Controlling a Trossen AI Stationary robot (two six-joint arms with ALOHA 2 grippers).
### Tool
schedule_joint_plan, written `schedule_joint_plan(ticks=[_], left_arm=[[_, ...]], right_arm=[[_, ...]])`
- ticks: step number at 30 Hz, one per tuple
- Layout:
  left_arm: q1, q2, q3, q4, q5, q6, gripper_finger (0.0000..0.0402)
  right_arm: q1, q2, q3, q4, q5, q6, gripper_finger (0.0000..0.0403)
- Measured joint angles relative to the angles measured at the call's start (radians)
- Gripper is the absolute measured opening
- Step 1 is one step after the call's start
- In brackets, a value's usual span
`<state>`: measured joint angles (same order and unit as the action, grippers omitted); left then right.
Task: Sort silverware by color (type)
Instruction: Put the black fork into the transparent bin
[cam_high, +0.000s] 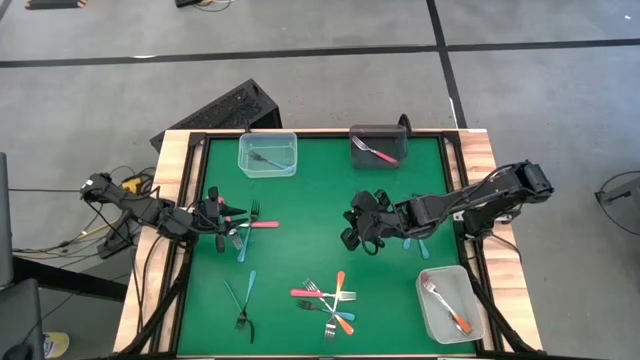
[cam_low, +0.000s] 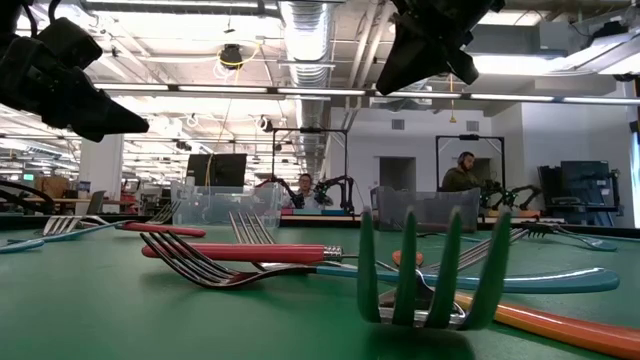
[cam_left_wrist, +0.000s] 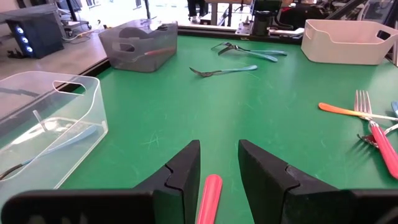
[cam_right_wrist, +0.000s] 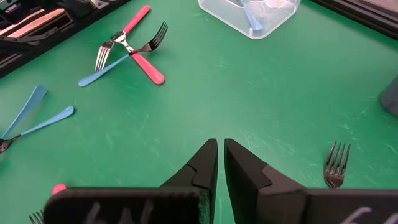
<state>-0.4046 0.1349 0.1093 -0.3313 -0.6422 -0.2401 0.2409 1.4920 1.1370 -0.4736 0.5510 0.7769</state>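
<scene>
Your forks lie in groups on the green table (cam_high: 320, 230). A crossed pile of red, orange and blue forks (cam_high: 328, 303) sits near the front edge, with two blue forks (cam_high: 243, 298) just to its left. One red fork (cam_left_wrist: 209, 199) lies on the table below the left hand (cam_high: 222, 216), whose jaws stand part open above it. Sorted forks rest in three tubs: a clear tub (cam_high: 268, 154), a dark tub (cam_high: 380, 146) and a white tub (cam_high: 450, 303). The right hand (cam_high: 362, 225) hangs above mid-table, jaws nearly shut, holding nothing.
</scene>
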Motion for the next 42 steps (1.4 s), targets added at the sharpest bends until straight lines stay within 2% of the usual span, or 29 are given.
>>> schedule_joint_plan(ticks=[42], left_arm=[[0.000, 0.000, 0.000, 0.000, 0.000, 0.000, 0.0098]], right_arm=[[0.040, 0.000, 0.000, 0.003, -0.002, 0.009, 0.0056]])
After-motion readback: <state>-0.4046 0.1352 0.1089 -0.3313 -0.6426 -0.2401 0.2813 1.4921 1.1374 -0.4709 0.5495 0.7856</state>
